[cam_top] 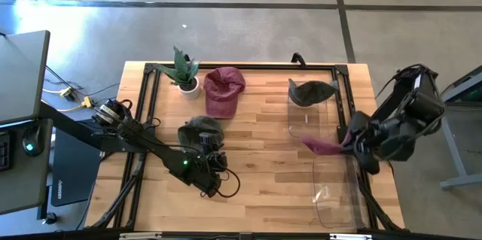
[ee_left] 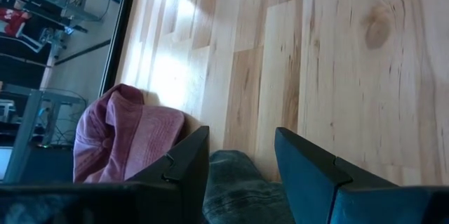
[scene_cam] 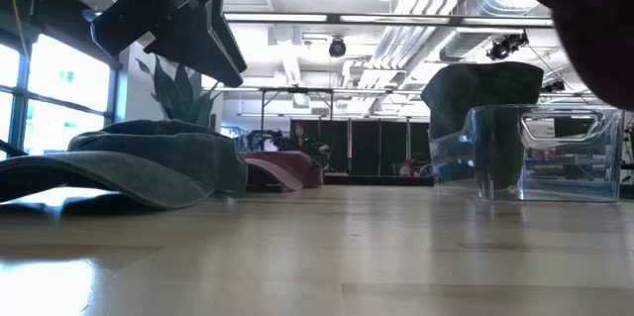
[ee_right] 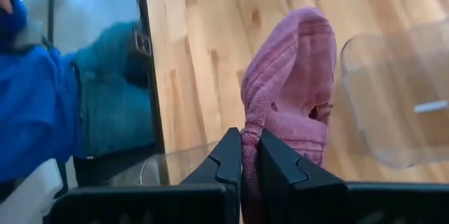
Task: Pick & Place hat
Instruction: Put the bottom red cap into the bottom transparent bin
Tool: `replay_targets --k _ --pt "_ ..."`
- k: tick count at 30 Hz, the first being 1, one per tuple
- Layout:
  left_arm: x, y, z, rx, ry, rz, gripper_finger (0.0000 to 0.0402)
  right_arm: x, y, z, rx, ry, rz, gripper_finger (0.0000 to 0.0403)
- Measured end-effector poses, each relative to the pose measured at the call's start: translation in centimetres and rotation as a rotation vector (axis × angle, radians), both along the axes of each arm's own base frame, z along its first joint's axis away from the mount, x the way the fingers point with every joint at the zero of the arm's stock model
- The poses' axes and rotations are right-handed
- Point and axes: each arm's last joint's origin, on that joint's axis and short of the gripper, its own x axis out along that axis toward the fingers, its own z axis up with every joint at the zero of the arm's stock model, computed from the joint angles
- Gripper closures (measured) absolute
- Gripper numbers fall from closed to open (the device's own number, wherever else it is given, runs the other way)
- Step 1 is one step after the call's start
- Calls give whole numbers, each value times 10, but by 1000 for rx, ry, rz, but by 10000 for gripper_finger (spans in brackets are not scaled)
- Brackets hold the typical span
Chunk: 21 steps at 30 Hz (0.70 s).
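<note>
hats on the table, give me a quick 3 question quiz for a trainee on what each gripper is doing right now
1. True or false: the right gripper is shut on a pink hat.
2. Which hat sits under the left gripper? A) the dark green hat B) the maroon hat C) the hat in the clear bin
3. Fill in: the left gripper's jaws stand ____ over the hat, not closed on it.

Key
1. True: the fabric is pinched between the fingers, held beside the clear bin.
2. A: the maroon hat lies farther off, by the potted plant.
3. Open.
</note>
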Motion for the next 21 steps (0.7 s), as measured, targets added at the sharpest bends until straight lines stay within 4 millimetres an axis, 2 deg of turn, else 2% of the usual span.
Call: replay_targets --k 4,9,13,17,21 --pt "0 0 0 -3 -2 2 245 -2 7 0 -33 24 2 384" --pt "0 0 0 -3 -3 2 245 -3 8 18 -113 -89 6 384" --pt "0 0 0 -3 -3 2 245 -3 9 29 -99 -120 1 384" --pt "0 0 0 -7 0 1 245 0 18 18 -54 -22 -18 384" --pt "0 0 0 -15 5 -2 245 1 27 -7 -74 77 -49 384"
